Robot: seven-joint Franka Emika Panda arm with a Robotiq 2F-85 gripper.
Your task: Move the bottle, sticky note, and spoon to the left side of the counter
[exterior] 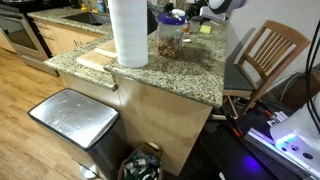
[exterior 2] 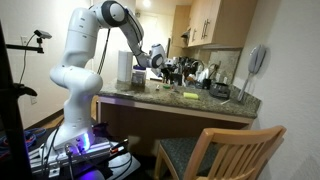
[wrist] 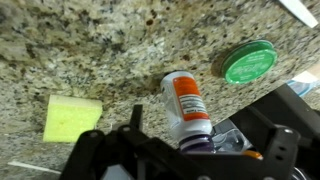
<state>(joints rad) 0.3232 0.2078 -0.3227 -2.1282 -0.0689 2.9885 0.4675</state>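
Observation:
In the wrist view the small white bottle (wrist: 184,100) with an orange label stands upright on the speckled granite counter (wrist: 90,40). Its cap points up at the camera. My gripper (wrist: 200,112) is low over it, fingers spread wide on either side of the bottle and not touching it. The pale yellow-green sticky note (wrist: 71,118) lies flat to the left of the bottle; it also shows in both exterior views (exterior: 205,30) (exterior 2: 190,96). In an exterior view the gripper (exterior 2: 158,58) hangs over the counter (exterior 2: 150,101). I cannot make out the spoon.
A round green lid (wrist: 248,62) sits just beyond the bottle. A tall white paper towel roll (exterior: 128,30) and a glass jar with a blue lid (exterior: 172,35) stand on the counter. A wooden chair (exterior: 268,55) and a steel bin (exterior: 75,118) stand beside it.

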